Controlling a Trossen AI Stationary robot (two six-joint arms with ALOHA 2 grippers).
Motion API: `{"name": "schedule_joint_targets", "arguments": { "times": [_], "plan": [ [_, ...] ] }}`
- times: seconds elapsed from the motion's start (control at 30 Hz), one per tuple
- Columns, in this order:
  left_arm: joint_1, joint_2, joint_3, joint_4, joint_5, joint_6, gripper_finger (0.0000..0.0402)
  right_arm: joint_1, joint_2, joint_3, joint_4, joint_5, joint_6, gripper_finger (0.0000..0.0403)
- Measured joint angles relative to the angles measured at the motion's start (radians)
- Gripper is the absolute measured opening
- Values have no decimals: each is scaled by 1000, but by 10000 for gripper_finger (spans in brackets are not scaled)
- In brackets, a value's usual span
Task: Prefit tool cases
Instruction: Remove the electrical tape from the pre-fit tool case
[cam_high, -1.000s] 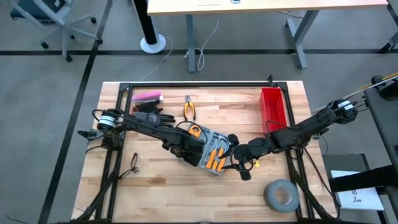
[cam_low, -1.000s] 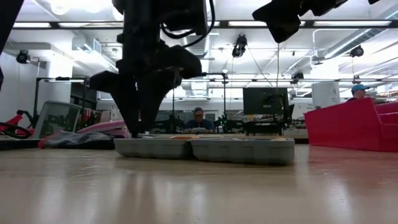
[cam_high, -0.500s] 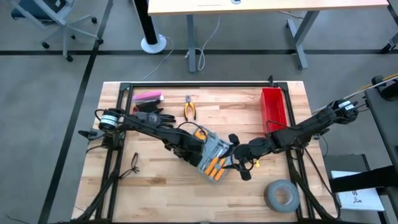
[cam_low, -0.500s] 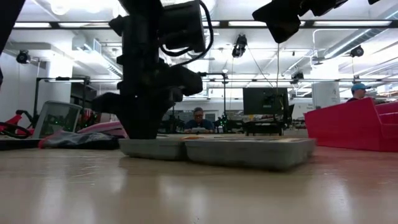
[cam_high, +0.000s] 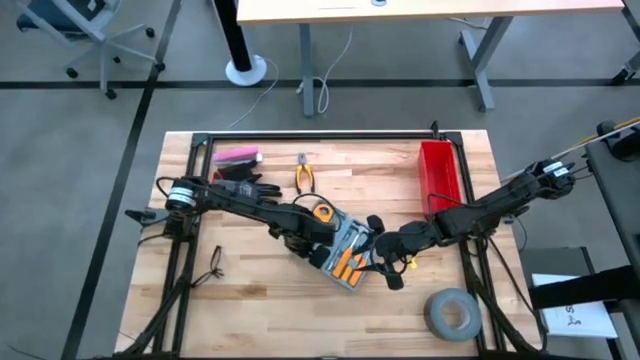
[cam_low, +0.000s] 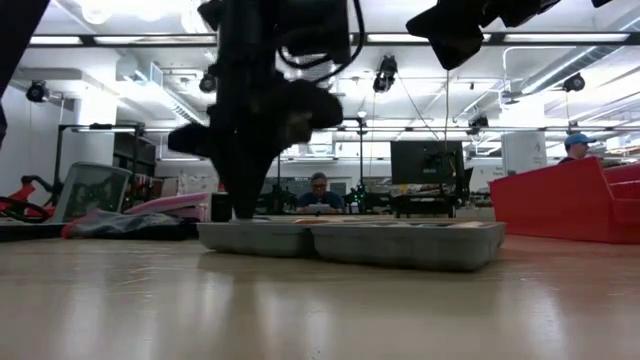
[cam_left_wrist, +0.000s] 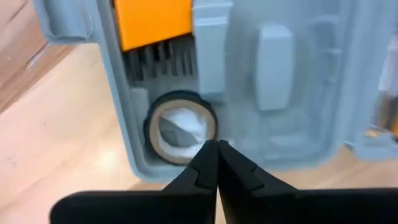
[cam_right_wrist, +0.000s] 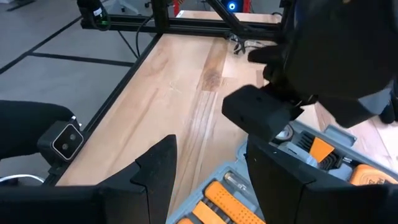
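while the flat grey-blue plastic tool case (cam_high: 345, 252) lies open mid-table w/ orange tools inside, we see the left gripper (cam_left_wrist: 216, 147) pinched closed over it. right gripper (cam_right_wrist: 208, 163) hovers beside it, fingers apart, holding nothing.

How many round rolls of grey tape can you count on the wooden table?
1. The round roll of grey tape lies flat near the table's front right corner, apart from the open case. Others may be hidden under the arms.

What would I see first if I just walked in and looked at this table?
Probably the open grey-blue tool case with bright orange tools, in the middle of the wooden table. Two dark robot arms meet over it: the left hand, pinched shut, and the right hand, open. The red bin at the table's right edge stands out too.
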Motion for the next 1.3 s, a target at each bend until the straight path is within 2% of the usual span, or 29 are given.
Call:
{"name": "schedule_joint_targets", "arguments": {
  "times": [0.13, 0.33, 0.57, 0.93, 1.1, 1.3],
  "plan": [
    [-3, -1, 63, -54, 11, -8, 2, 0, 0, 0, -3, 0, 1, 172],
    [-3, 6, 52, -23, 6, -66, 1, 4, 0, 0, -3, 0, 1, 172],
    [-5, 26, 35, -2, 4, -183, 47, 4, 0, 0, -3, 0, 3, 172],
    [-6, 26, 32, -9, -28, -187, 133, 6, 0, 0, -1, 0, -8, 172],
    [-6, 26, 32, -9, -38, -180, 150, 9, 0, 0, 5, 0, -13, 172],
    [-5, 26, 24, -11, -38, -179, 151, 11, 0, 0, 4, -1, -8, 172]
  ]
}}
